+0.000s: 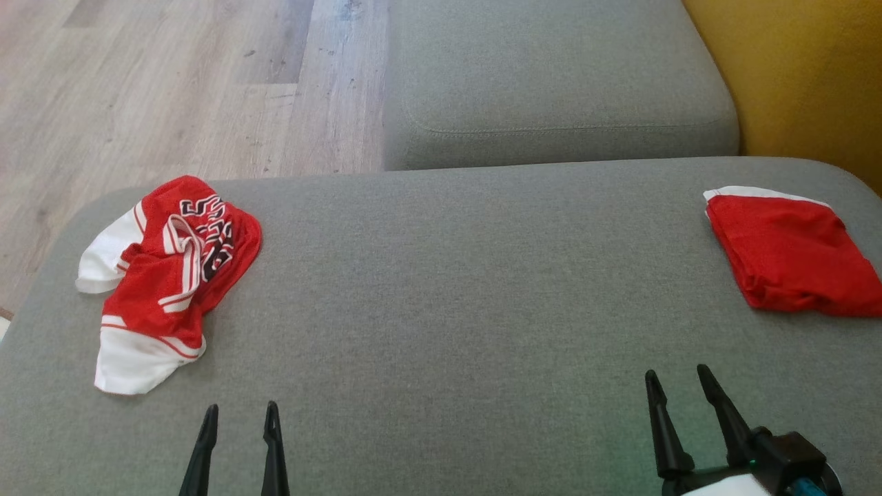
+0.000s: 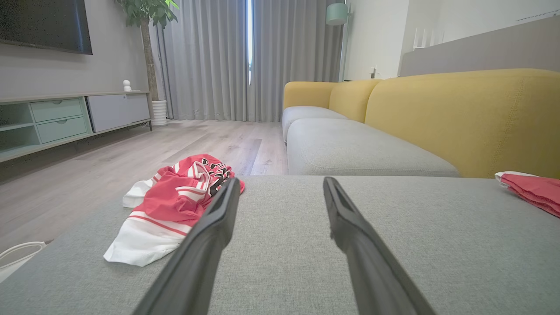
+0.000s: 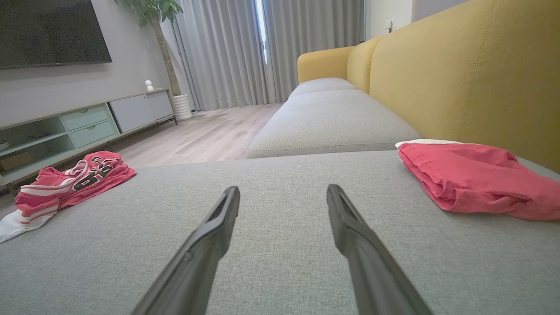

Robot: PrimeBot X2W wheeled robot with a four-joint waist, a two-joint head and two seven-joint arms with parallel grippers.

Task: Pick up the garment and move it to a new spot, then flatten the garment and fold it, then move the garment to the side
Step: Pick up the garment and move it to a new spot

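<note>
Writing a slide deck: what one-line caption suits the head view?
Both open, left gripper and right gripper point across a grey cushion: crumpled red-and-white jersey at left, folded red garment at right.

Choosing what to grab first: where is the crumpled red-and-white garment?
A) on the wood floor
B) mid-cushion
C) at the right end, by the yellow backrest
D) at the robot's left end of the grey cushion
D: the crumpled garment lies at the left end of the grey cushion; the folded red garment is the one at the right.
</note>
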